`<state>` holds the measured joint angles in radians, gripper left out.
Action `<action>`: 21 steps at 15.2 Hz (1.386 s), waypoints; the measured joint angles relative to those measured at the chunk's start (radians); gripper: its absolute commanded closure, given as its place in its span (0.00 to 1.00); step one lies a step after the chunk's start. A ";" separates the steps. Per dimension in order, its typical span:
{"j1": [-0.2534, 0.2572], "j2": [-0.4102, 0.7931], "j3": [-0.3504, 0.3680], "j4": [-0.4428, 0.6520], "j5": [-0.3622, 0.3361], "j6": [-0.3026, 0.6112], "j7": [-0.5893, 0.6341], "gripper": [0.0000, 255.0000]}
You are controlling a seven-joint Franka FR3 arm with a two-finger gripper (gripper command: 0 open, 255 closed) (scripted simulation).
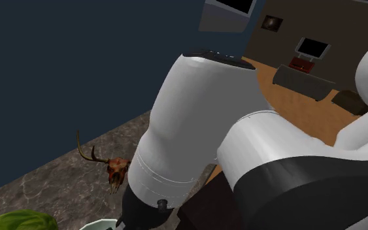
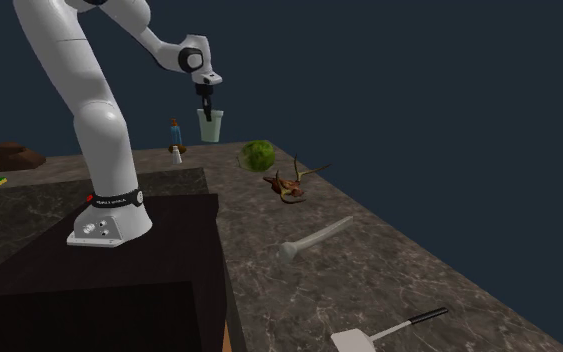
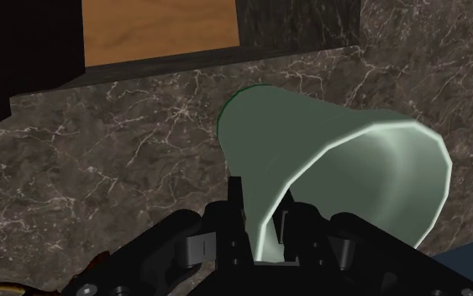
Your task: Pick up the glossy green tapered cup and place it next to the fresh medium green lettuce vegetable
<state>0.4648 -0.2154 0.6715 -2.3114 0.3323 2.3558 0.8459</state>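
In the second exterior view, the pale green tapered cup (image 2: 210, 126) hangs upright in the air above the far end of the dark marble counter (image 2: 389, 260). My gripper (image 2: 207, 104) is shut on its rim from above. The wrist view has the cup (image 3: 335, 160) close up, one wall of its rim clasped between my black fingers (image 3: 235, 210), with the gripper (image 3: 264, 229) shut on it. The green lettuce (image 2: 258, 155) lies on the counter a little to the second exterior view's right of the cup. It also pokes into the shoulder view's lower left corner (image 1: 16, 221).
A reddish antlered skull (image 2: 291, 183) (image 1: 114, 171) lies near the lettuce. Closer along the counter are a white bone-shaped rod (image 2: 314, 240) and a spatula (image 2: 384, 333). A small figurine (image 2: 176, 138) stands to the second exterior view's left of the cup. The dark stand (image 2: 99, 270) carries the arm.
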 measured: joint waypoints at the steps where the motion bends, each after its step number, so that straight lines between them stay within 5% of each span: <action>1: -0.001 0.008 0.003 -0.007 -0.003 0.015 0.000 1.00; 21: -0.017 0.229 0.052 -0.122 -0.146 0.323 0.084 1.00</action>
<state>0.4480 0.0139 0.7236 -2.4339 0.1864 2.6784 0.9296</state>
